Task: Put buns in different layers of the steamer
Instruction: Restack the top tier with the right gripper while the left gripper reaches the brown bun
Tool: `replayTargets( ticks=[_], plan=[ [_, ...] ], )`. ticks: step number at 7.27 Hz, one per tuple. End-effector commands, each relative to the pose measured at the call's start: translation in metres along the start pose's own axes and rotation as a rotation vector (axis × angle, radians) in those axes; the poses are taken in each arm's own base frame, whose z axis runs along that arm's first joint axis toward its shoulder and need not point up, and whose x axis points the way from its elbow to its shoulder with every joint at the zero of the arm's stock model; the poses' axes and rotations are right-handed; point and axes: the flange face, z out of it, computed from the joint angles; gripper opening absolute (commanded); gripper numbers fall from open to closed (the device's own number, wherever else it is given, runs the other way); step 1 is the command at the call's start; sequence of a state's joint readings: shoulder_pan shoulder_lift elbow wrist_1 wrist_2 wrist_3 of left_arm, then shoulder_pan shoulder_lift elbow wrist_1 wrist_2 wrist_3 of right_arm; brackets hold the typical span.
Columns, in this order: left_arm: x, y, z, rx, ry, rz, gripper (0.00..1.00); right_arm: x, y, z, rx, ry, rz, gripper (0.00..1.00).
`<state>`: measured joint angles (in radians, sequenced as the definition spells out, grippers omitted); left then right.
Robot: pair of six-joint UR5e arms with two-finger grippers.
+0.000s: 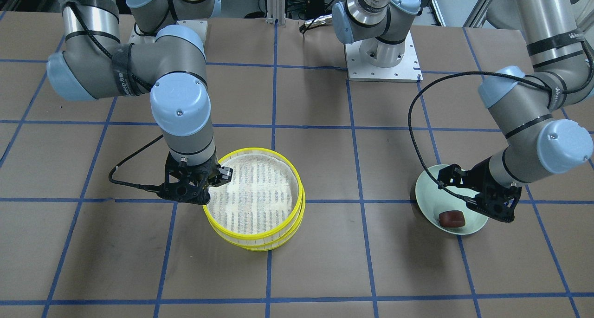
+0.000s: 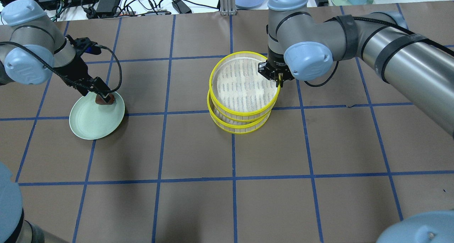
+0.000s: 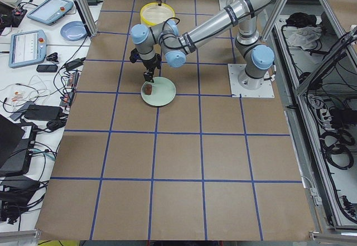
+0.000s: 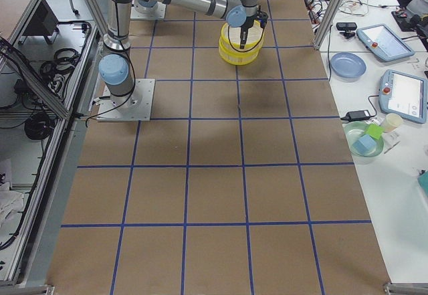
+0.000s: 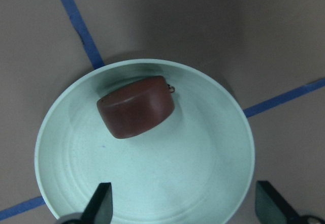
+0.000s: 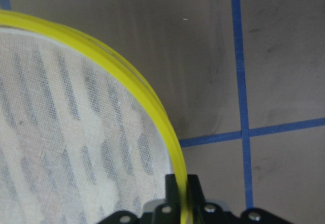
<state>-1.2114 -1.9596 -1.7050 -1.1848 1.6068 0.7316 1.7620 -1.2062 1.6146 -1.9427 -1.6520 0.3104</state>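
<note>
The dark reddish-brown bun (image 5: 136, 107) is seen lying near the edge of the pale green plate (image 5: 152, 178) on the table (image 2: 319, 147). The left pincer (image 5: 185, 201) is held above it with its fingers spread apart. The right pincer (image 6: 182, 193) is clamped on the thin yellow rim of the upper steamer layer (image 2: 241, 85), which is stacked slightly off-centre on the lower layer (image 2: 241, 126). No cream-white bun is seen in any view. The brown bun is judged to be light, smooth and perhaps soft, so a gentle hold across its two flatter sides is advised. The upper layer is judged light but prone to tipping when it is held at one point of its rim.
</note>
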Motion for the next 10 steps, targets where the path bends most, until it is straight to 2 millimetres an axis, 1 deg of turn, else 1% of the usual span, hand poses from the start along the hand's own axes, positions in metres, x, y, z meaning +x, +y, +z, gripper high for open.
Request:
replayTargets(
  ticks=[1, 2, 3, 4, 5, 6, 7, 8, 9, 10],
  plan=[
    [-0.015, -0.012, 0.029, 0.007, -0.029, -0.01, 1.0, -0.004, 0.001, 0.01, -0.019, 0.01, -0.017, 0.0],
    [-0.015, -0.017, 0.037, 0.027, -0.009, -0.011, 1.0, -0.005, 0.002, 0.01, -0.021, 0.009, -0.017, 0.0],
    [-0.013, -0.023, 0.039, 0.073, 0.02, -0.01, 1.0, -0.007, 0.003, 0.012, -0.023, 0.013, -0.02, 0.0],
    [-0.017, -0.027, 0.046, 0.088, 0.006, -0.01, 1.0, -0.007, 0.004, 0.012, -0.014, 0.041, -0.027, 0.0],
    [-0.019, -0.029, 0.059, 0.071, 0.016, -0.01, 1.0, -0.01, 0.005, 0.011, -0.013, 0.039, -0.028, 0.0],
    [-0.019, -0.029, 0.061, 0.066, 0.015, -0.007, 1.0, -0.011, 0.005, 0.012, -0.011, 0.034, -0.025, 0.0],
    [-0.02, -0.03, 0.063, 0.064, 0.016, -0.009, 0.97, -0.011, 0.005, 0.014, -0.016, 0.031, -0.019, 0.0],
    [-0.021, -0.03, 0.061, 0.064, 0.011, -0.004, 0.5, -0.012, 0.005, 0.014, -0.017, 0.026, -0.016, 0.0],
    [-0.023, -0.03, 0.058, 0.057, -0.002, -0.011, 0.01, -0.012, 0.005, 0.014, -0.017, 0.025, 0.006, 0.0],
    [-0.022, -0.029, 0.055, 0.054, -0.001, -0.049, 0.0, -0.012, 0.005, 0.015, -0.019, 0.026, 0.016, 0.0]
  ],
)
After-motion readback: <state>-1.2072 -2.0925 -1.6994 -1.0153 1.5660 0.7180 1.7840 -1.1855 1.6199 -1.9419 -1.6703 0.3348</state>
